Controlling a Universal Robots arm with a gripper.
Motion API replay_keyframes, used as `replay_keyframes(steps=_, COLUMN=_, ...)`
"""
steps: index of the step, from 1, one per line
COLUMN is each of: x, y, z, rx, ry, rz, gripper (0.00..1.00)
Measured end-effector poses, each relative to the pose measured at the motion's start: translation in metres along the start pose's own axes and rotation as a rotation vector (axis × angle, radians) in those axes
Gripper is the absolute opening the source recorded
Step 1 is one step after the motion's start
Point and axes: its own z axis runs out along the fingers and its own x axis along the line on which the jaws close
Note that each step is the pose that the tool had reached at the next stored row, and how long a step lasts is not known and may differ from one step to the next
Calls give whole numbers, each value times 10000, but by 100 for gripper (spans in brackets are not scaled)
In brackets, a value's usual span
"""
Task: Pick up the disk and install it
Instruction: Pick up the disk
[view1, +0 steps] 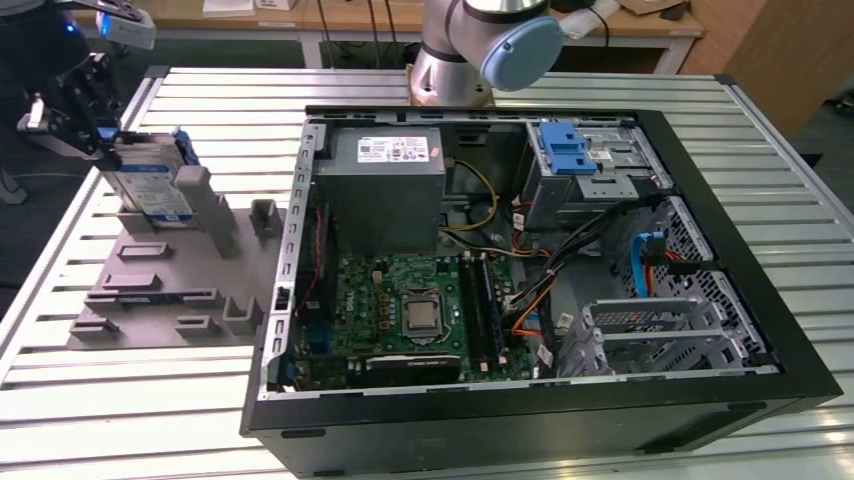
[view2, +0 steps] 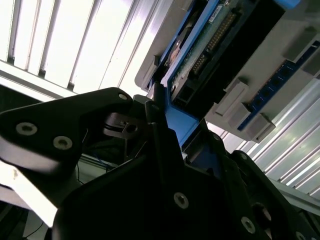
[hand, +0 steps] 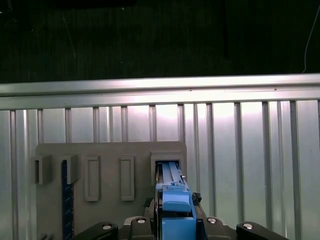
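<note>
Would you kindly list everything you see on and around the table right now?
table: one, silver slatted metal, under everything.
holder plate: one, grey, on the table, exterior view's left.
disk: one, silver with blue frame, upright at the holder plate's back end.
computer case: one, black, open, on the table, exterior view's right.
power supply: one, grey with white sticker, inside the case.
circuit board: one, green, inside the case.
latch: one, blue, inside the case.
cables: several, orange, blue, black, inside the case.
arm: one, grey, blue cap, behind the case.
gripper: one, black, jaws closed on the disk's frame.
</note>
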Motion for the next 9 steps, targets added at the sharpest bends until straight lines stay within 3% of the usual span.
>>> replay_keyframes(steps=9, x=0, y=1, z=7, rx=-1, ry=0, rz=0, gripper=38)
